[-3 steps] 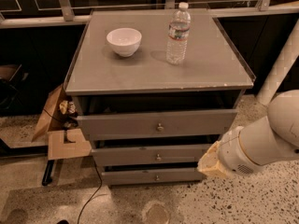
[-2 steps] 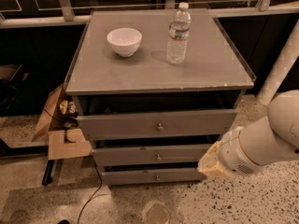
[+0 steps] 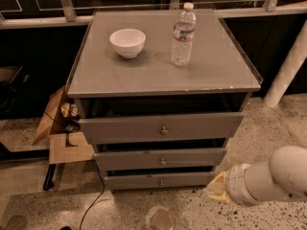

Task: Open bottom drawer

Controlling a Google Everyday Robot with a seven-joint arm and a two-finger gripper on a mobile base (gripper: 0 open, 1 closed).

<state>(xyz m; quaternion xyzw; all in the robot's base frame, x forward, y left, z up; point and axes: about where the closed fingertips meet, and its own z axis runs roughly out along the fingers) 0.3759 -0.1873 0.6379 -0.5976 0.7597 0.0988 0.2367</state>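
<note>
The bottom drawer (image 3: 139, 181) is the lowest and narrowest of three grey fronts on the cabinet, with a small round metal knob (image 3: 161, 182) at its centre. It sits set back under the middle drawer (image 3: 192, 157) and the wide top drawer (image 3: 201, 126). My white arm (image 3: 273, 176) comes in from the lower right. The gripper (image 3: 217, 189) is at its yellowish end, low near the floor, just right of the bottom drawer's right end and apart from the knob.
A white bowl (image 3: 127, 42) and a water bottle (image 3: 183, 33) stand on the cabinet top (image 3: 144, 75). An open cardboard box (image 3: 60, 133) and a black cable (image 3: 96, 195) lie at the left. A white post (image 3: 288, 71) stands at the right.
My arm has dropped lower and shifted slightly right, so the gripper end is now down at the bottom drawer's level. The drawers have not moved.
</note>
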